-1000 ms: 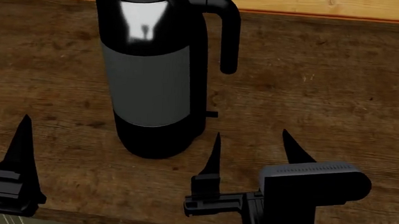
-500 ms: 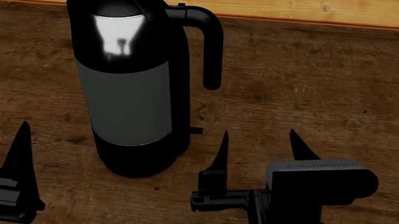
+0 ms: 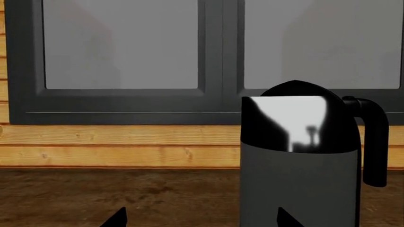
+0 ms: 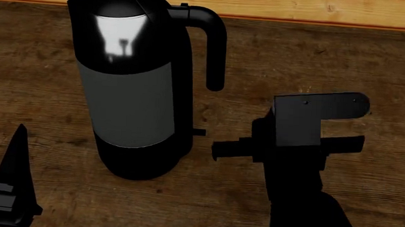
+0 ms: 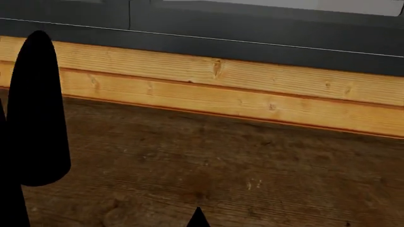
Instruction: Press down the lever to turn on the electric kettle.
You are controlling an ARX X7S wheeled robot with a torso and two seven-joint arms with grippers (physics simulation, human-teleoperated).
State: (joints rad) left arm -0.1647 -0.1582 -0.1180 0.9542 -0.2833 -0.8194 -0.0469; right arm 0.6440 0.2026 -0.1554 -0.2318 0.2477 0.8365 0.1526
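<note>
Standing upright on the brown wooden surface, the electric kettle kept its place over the last half second, its lever a tiny black tab jutting from the lower body under the curved handle. The right claw had moved forward, fingers still pointing away, to lie just beside the lever, not yet touching it, and its opening could not be told; this likely lined it up for the press. The left claw sat idle near the kettle's other side with only 1 finger in view, though its wrist view showed 2 tips set wide apart.
</note>
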